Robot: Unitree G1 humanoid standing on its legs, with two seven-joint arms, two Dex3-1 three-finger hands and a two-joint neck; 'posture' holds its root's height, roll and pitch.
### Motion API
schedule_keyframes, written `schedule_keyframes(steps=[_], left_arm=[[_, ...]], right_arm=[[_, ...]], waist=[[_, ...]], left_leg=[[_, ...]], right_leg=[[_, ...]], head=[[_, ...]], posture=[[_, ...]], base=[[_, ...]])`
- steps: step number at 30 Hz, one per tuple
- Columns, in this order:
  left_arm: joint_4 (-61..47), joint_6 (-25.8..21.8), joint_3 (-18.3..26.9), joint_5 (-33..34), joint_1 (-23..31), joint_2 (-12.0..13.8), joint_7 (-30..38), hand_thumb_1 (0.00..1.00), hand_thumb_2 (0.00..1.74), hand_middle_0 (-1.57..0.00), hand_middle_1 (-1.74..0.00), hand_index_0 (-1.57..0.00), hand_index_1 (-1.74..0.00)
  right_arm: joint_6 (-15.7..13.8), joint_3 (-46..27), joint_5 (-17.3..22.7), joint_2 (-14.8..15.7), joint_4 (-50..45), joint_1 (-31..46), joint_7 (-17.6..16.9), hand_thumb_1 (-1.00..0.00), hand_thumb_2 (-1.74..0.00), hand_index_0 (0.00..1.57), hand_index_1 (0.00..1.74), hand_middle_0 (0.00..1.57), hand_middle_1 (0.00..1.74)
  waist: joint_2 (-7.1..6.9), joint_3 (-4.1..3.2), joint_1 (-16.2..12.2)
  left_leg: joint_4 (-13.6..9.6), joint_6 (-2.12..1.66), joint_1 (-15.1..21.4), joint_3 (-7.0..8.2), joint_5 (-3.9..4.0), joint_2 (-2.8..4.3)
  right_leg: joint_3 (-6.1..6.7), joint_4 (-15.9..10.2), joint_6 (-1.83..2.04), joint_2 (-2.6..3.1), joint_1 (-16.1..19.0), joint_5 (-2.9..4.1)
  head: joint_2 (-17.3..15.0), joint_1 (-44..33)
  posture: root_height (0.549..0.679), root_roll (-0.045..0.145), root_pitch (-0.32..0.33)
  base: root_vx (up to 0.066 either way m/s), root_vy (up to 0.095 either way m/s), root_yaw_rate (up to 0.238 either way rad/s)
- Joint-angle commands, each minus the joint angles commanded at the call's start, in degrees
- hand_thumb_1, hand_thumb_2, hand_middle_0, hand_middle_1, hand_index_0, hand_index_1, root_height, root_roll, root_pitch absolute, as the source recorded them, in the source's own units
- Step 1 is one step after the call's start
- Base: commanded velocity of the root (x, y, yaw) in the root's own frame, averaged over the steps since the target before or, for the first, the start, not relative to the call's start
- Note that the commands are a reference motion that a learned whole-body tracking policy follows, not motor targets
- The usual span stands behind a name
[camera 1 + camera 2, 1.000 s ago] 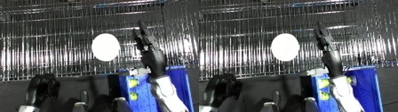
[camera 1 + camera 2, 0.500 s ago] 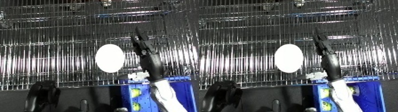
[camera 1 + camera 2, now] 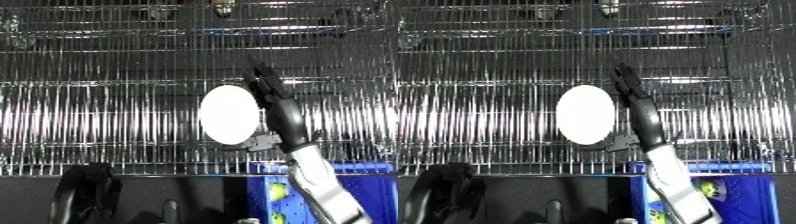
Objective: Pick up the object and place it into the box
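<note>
Right hand (image 3: pixel 271 92) was raised before the wire rack (image 3: pixel 107 100), fingers straight and together, empty; left hand (image 3: pixel 84 192) low, fingers curled, empty; blue bin (image 3: pixel 753 192) below.

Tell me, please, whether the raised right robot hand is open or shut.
Open: the right robot hand has its fingers straight, pointing up along the wire rack beside the white oval object, curled round nothing.

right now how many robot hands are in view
2: the right hand raised beside the white oval object, the left hand low at bottom left.
</note>
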Motion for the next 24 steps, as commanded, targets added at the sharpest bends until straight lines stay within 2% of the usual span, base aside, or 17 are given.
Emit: schedule_keyframes(steps=[8, 13, 18, 24], left_arm=[[0.04, -0.01, -0.60, 0.19, -0.77, -0.64, 0.24, 1.00, 1.74, -1.57, -1.74, -1.57, -1.74], [0.20, -0.09, -0.64, 0.11, -1.03, -0.57, 0.52, 1.00, 1.74, -1.57, -1.74, -1.57, -1.74], [0.62, -0.52, -0.24, 0.25, -0.59, -0.54, 0.52, 1.00, 1.74, -1.57, -1.74, -1.57, -1.74], [0.41, -1.47, 0.32, 0.96, 0.69, -0.78, 0.47, 1.00, 1.74, -1.57, -1.74, -1.57, -1.74]], right_arm=[[-0.15, 1.94, 1.20, 1.03, 2.71, -1.85, 1.37, -0.70, -1.22, 1.10, 1.22, 1.10, 1.22], [-0.93, 2.01, 1.39, 1.31, 3.32, -2.14, 0.64, -0.95, -1.65, 1.49, 1.65, 1.49, 1.65], [-1.99, 1.01, 1.23, 1.20, 2.07, -1.35, -0.96, -0.95, -1.65, 1.49, 1.65, 1.49, 1.65], [-3.46, -0.62, -0.84, 0.96, -1.91, 0.21, -2.07, -0.95, -1.65, 1.49, 1.65, 1.49, 1.65]], waist=[[0.14, 0.00, 0.30], [0.15, 0.00, 0.24], [-0.04, 0.00, -0.21], [-0.36, 0.00, -0.98]], left_leg=[[-0.41, 0.01, -0.12, -0.03, 0.25, -0.11], [-0.95, -0.05, 0.27, -0.01, 0.48, -0.10], [-1.99, -0.04, 1.03, 0.08, 0.80, 0.07], [-2.99, -0.10, 2.14, 0.18, 0.95, 0.43]], right_leg=[[-0.08, -0.29, -0.08, 0.16, -0.24, 0.15], [-0.09, -0.73, -0.05, 0.23, 0.13, 0.33], [0.02, -1.50, 0.00, 0.50, 0.72, 0.65], [0.24, -2.55, 0.12, 0.65, 1.71, 1.03]], head=[[0.41, 0.99], [1.24, 1.32], [2.43, 1.26], [3.49, 1.15]], posture=[[0.593, 0.043, 0.205], [0.595, 0.043, 0.204], [0.597, 0.041, 0.203], [0.600, 0.040, 0.197]], base=[[-0.007, -0.001, 0.021], [-0.013, -0.001, -0.002], [-0.022, -0.002, -0.047], [-0.021, -0.004, -0.076]])
